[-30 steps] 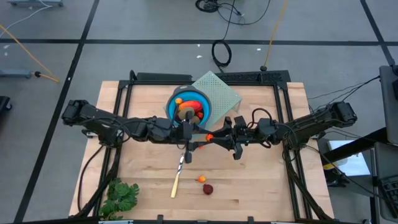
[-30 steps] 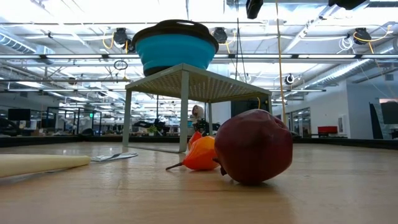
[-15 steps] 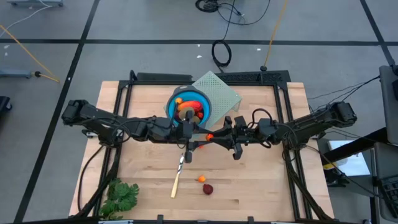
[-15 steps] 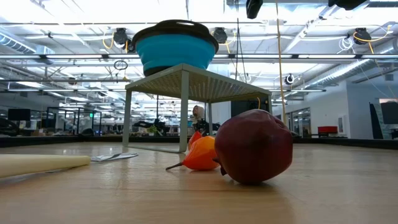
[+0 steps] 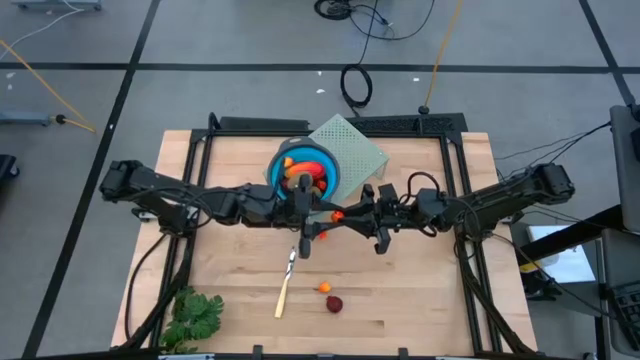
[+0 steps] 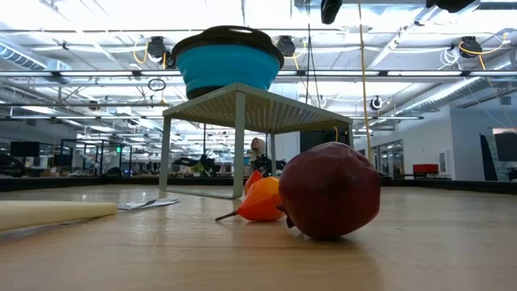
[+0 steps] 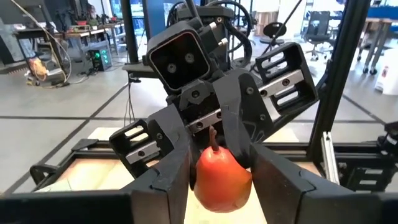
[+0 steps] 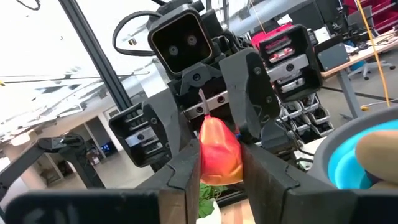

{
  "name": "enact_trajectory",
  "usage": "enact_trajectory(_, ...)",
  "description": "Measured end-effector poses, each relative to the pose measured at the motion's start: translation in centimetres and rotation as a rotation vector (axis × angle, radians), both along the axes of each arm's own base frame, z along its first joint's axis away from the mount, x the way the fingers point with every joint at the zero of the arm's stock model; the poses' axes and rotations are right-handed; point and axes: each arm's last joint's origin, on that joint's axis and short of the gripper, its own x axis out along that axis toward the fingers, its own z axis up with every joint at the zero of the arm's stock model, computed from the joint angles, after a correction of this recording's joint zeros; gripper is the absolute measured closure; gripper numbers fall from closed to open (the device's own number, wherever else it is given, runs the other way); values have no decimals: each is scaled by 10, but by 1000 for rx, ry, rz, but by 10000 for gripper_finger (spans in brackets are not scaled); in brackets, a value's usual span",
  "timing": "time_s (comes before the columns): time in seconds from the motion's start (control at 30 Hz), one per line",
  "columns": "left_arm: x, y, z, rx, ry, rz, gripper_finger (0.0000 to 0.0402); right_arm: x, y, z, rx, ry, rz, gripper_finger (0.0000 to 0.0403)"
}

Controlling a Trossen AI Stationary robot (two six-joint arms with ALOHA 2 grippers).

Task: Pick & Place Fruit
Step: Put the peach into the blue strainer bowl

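A small orange-red pear-shaped fruit (image 7: 222, 180) sits stem-up, pinched mid-air over the table's middle. Several more, orange-red oblong (image 5: 309, 168) included, fill the blue bowl (image 5: 332, 183). A dark red ball (image 5: 334, 303) and tiny orange bit (image 5: 324, 287), maybe touching, lie on the wood.

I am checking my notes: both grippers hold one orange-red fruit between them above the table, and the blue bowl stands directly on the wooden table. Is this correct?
Not quite. The blue bowl stands on a pale perforated stand, as the low view shows. The left gripper and right gripper do share the orange-red fruit.
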Motion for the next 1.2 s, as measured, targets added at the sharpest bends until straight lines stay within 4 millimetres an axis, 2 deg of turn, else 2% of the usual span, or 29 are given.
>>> enact_trajectory(0.2,1,2,-1,14,0,30,210,2,0,-6,-9,43,2,310)
enact_trajectory(0.4,1,3,0,1,3,34,163,1,1,-2,-4,14,6,309)
enact_trajectory(0.6,-1,3,-1,9,21,30,148,1,0,-1,1,5,4,309)
enact_trajectory(0.73,-8,4,3,11,45,28,160,0,0,0,2,2,2,309)
enact_trajectory(0.9,-21,6,14,0,39,31,193,0,0,1,3,-6,7,309)
enact_trajectory(1.2,-16,5,9,-22,47,15,259,0,0,1,-3,-13,5,309)
